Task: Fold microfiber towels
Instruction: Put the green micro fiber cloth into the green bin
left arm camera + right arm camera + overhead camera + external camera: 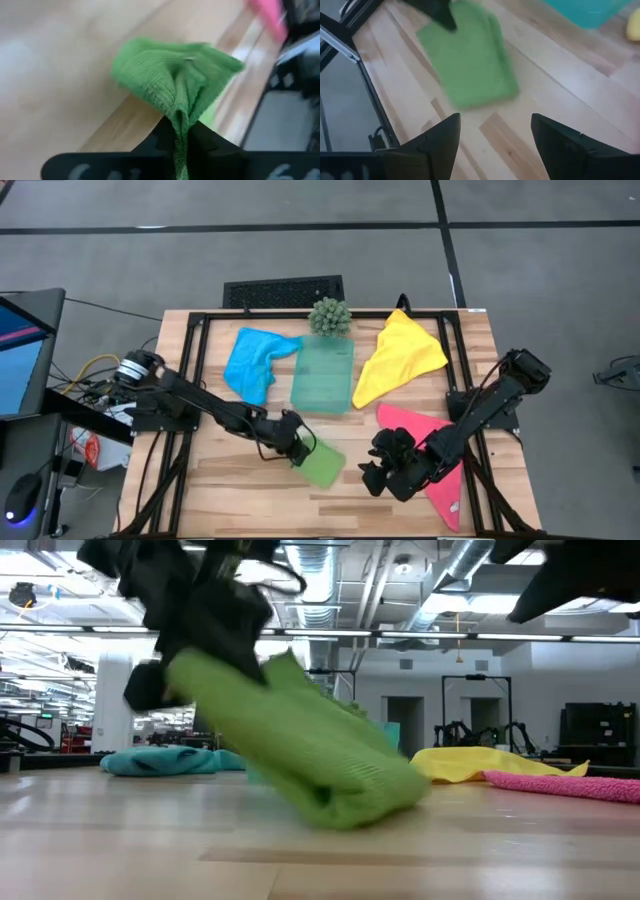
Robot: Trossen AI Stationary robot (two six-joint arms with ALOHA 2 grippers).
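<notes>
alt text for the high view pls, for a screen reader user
Seen from above, the left gripper is shut on one edge of a green towel at the front middle of a wooden table. The right gripper waits open beside a pink towel; blue and yellow towels, a teal tray and a small plant lie behind.

The lime green towel (pixel 323 464) lies near the front middle of the surface (pixel 240 490), folded into a thick pad, with one corner pinched up and lifted while its far end rests down. The bright blue towel (pixel 254 362) lies crumpled at the back left. The yellow towel (pixel 398 357) is spread loosely at the back right. The hot pink towel (pixel 432 457) lies flat at the front right.
</notes>
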